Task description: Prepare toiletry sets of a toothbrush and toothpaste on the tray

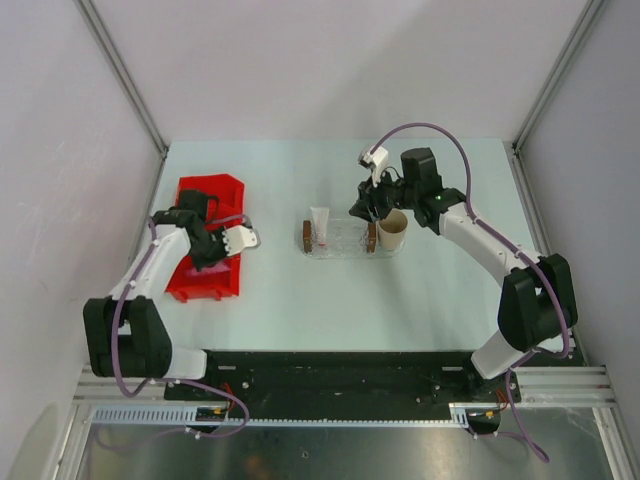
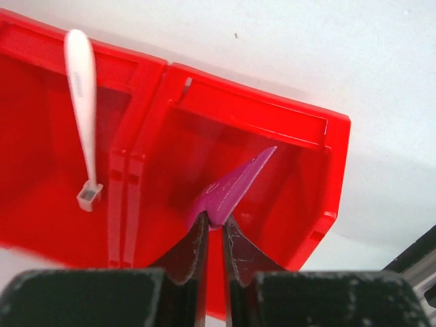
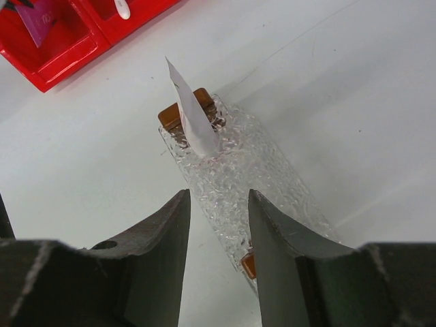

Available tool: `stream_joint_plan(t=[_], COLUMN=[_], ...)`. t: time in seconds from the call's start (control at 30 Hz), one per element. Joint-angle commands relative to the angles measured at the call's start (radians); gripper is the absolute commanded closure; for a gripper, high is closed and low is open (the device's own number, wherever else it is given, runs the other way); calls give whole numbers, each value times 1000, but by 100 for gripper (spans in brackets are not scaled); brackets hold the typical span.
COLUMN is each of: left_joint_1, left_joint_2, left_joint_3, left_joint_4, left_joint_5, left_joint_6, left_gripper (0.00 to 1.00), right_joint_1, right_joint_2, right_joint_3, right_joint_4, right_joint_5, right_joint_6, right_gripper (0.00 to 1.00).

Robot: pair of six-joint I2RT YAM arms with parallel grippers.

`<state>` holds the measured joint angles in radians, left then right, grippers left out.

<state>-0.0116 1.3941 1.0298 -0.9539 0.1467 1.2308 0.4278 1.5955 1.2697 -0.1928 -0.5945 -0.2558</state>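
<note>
Left hand (image 2: 215,228) tips not resolvable in top view. Near brown block (image 3: 249,264) of small clear plastic tray (image 3: 272,184) mostly hidden behind right hand (image 3: 218,201).

Left hand: nearly shut, pinching the end of magenta-pink flat squeeze tube (image 2: 231,187) at right compartment of red plastic divided bin (image 2: 259,109). Can't tell if lifted. Thin white toothbrush (image 2: 83,109) lies in left compartment.

Right hand: approx half open, empty, above tray.

White squeeze tube (image 3: 191,119) leans at tray's far end.

Pale matte tabletop (image 1: 300,300). Bears: red divided bin (image 1: 205,275), toward left edge; clear tray (image 1: 345,242) with brown end blocks, mid-tabletop; tan paper cup (image 1: 393,232), in tray's right end.
</note>
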Motion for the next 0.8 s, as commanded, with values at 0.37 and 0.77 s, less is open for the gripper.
stream_joint_plan(t=[0.37,0.77], left_joint_1=[9,35], left_joint_2=[-219,-323], left_joint_3=[128,292], left_joint_4=[-34,-37], left_joint_5=[163,418], left_joint_6=[-11,-284], left_gripper=[100,100], right_joint_1=[17,71], right_joint_2=[-29,-137], right_joint_3=[-1,0], right_joint_4=[23,78], right_joint_5=[-16,-79], right_joint_6=[26,13], right_gripper=[56,53])
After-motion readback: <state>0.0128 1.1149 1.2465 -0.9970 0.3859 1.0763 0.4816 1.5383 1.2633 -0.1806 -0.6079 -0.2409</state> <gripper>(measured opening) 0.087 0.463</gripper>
